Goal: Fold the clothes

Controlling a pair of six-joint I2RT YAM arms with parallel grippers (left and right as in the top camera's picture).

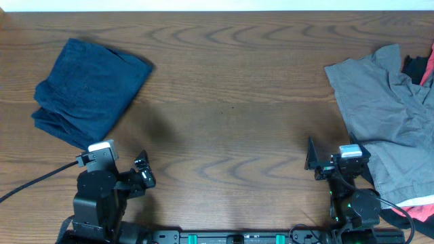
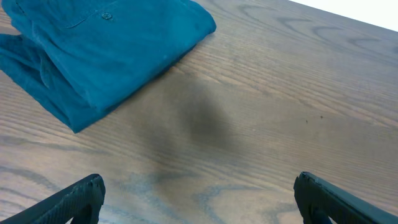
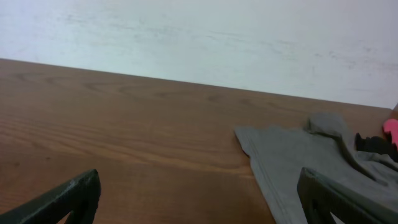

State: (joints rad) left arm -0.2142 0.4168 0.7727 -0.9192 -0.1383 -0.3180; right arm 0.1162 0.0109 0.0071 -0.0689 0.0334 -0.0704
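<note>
A folded dark blue garment (image 1: 88, 88) lies at the left of the wooden table; it also shows in the left wrist view (image 2: 106, 50). A crumpled grey garment (image 1: 390, 108) lies at the right edge, also in the right wrist view (image 3: 298, 162). My left gripper (image 1: 141, 173) is open and empty near the front edge, below and right of the blue garment; its fingers frame bare wood (image 2: 198, 194). My right gripper (image 1: 313, 161) is open and empty, just left of the grey garment; its fingers are spread wide (image 3: 199, 196).
Pink and black clothing (image 1: 422, 68) lies piled at the far right on the grey garment, and a pink piece (image 1: 420, 213) shows at the front right corner. Bare wood table (image 1: 230, 102) spans the middle. A white wall (image 3: 199, 31) stands behind the table.
</note>
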